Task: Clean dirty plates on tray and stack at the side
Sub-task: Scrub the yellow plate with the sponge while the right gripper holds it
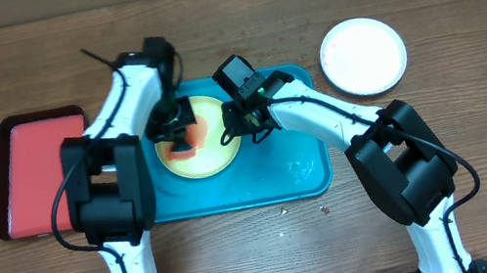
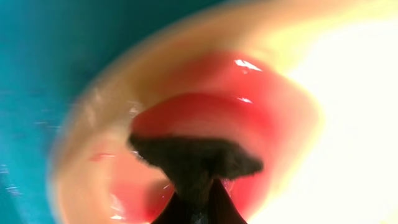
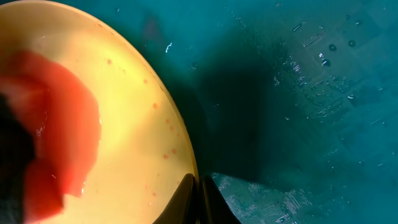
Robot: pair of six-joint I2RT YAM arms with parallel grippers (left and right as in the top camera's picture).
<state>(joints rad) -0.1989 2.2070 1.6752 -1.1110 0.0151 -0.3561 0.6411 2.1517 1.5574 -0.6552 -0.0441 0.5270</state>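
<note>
A yellow-green plate (image 1: 211, 152) with a red smear (image 1: 188, 147) lies on the teal tray (image 1: 280, 175). My left gripper (image 1: 179, 129) is over the plate's left part, shut on a dark scrub pad (image 2: 196, 158) that presses into the red smear (image 2: 205, 112). My right gripper (image 1: 232, 130) is at the plate's right edge. In the right wrist view its fingers (image 3: 185, 200) are shut on the rim of the plate (image 3: 130, 112), with the tray (image 3: 311, 93) wet beside it. A clean-looking white plate (image 1: 364, 56) rests on the table to the tray's right.
A smaller red tray with a dark rim (image 1: 36, 171) lies on the table left of the teal tray. Water drops and a few crumbs (image 1: 320, 209) mark the tray's right half and the table in front of it.
</note>
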